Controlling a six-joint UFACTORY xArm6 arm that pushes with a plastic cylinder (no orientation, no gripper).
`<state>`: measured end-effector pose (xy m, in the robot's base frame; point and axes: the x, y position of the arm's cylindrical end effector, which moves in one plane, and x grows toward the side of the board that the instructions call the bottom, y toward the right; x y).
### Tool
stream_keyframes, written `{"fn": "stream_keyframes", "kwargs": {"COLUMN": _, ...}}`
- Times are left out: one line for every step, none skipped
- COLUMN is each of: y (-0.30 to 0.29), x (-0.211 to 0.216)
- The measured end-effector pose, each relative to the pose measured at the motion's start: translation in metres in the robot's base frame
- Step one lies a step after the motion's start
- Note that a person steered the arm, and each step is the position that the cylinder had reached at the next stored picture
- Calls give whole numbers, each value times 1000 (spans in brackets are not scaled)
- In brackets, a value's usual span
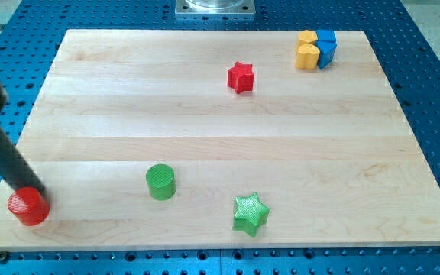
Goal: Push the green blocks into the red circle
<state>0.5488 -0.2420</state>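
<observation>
Tipped with a bare rod and nothing that could open, close or clamp, my tip (31,191) sat at the desk's (205,130) bottom-left corner in the view. It was right against the top edge of the red cylinder (27,207), which I took for the red circle; whether they touched I could not tell. Well to the view's right stood the green cylinder (160,182), and further right and a little lower lay the green star (250,213), the two apart. So both green blocks lay rightward of my tip, with the target on my side. By my judgement the tip had first to get round to their right flanks before pushing leftward. Far off toward the top were a red star (241,77) and, in the right corner, clustered yellow blocks (306,50) and blue blocks (326,46).
</observation>
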Motion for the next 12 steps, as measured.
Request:
{"fn": "stream_keyframes", "kwargs": {"y": 68, "x": -36}}
{"fn": "stream_keyframes", "kwargs": {"y": 139, "x": -77}}
{"fn": "stream_keyframes", "kwargs": {"y": 186, "x": -46}}
{"fn": "stream_keyframes", "kwargs": {"y": 169, "x": -2}}
{"fn": "stream_keyframes", "kwargs": {"y": 191, "x": 1}}
{"fn": "stream_keyframes", "kwargs": {"y": 221, "x": 23}}
{"fn": "stream_keyframes", "kwargs": {"y": 161, "x": 32}}
{"fn": "stream_keyframes", "kwargs": {"y": 122, "x": 32}}
{"fn": "stream_keyframes", "kwargs": {"y": 85, "x": 32}}
{"fn": "stream_keyframes", "kwargs": {"y": 90, "x": 26}}
{"fn": "stream_keyframes", "kwargs": {"y": 214, "x": -15}}
{"fn": "stream_keyframes", "kwargs": {"y": 328, "x": -19}}
